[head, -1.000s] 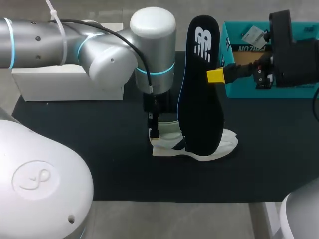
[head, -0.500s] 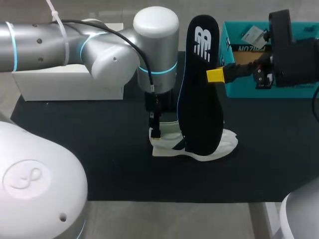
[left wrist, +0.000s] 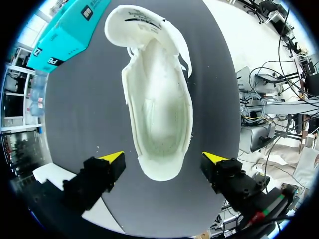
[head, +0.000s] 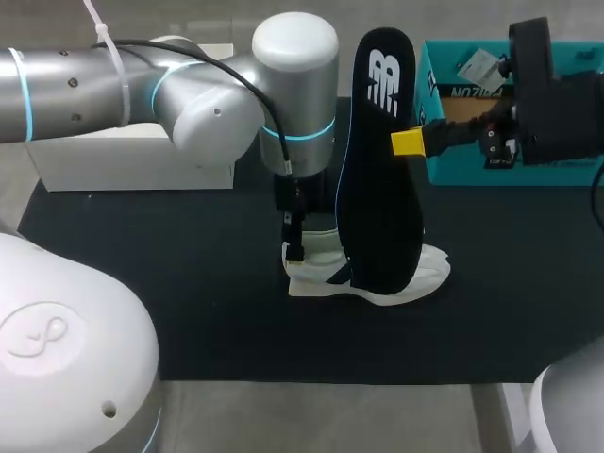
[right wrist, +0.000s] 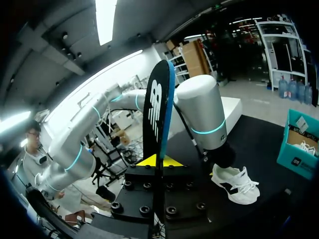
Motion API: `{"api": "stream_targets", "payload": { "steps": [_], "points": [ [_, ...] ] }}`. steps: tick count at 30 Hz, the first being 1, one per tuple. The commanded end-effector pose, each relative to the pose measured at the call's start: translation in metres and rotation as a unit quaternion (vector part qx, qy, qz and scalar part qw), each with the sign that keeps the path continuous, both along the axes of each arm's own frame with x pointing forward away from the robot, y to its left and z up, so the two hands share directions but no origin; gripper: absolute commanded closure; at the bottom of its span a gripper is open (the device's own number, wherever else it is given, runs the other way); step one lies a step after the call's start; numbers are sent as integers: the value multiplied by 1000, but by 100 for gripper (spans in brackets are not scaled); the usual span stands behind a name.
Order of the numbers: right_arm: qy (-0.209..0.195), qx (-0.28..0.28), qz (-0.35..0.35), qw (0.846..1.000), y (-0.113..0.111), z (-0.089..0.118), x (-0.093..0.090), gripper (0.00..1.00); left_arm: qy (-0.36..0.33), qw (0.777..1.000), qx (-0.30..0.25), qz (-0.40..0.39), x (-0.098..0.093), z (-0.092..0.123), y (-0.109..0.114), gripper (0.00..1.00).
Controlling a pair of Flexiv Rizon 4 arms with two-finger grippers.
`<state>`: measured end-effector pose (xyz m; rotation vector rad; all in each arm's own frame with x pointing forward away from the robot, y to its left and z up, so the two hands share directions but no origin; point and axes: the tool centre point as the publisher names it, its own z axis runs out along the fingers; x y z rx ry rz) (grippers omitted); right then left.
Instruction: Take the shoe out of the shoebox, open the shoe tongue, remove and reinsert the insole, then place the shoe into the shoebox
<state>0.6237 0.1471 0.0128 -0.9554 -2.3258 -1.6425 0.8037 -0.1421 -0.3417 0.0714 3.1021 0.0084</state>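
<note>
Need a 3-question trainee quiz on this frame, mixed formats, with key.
1. True or false: the insole lies inside the shoe.
2. Fill in: the left hand has its fingers ___, one on either side of the shoe's heel.
3. Which is shut on the insole? A: left hand. B: right hand.
Key: 1 false; 2 open; 3 B.
</note>
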Motion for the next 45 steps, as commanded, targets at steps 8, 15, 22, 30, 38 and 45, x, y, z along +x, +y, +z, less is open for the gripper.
{"api": "stream_targets", "payload": {
  "steps": [8,15,22,30,38,45],
  "points": [
    [1,0,1,1000,3,0,3,100,0,1000,0,-1,0,0,1,0],
    [1,0,1,1000,3,0,3,100,0,1000,0,-1,0,0,1,0],
    [1,0,1,1000,3,0,3,100,-14,999,-32,-3,11,23,-17,0],
    [1,0,1,1000,3,0,3,100,-4,999,-48,-10,36,7,-52,0],
    [1,0,1,1000,3,0,3,100,3,999,-52,-12,49,-13,-75,0],
    [1,0,1,1000,3,0,3,100,2,998,-53,-25,48,-24,-85,0]
  ]
}}
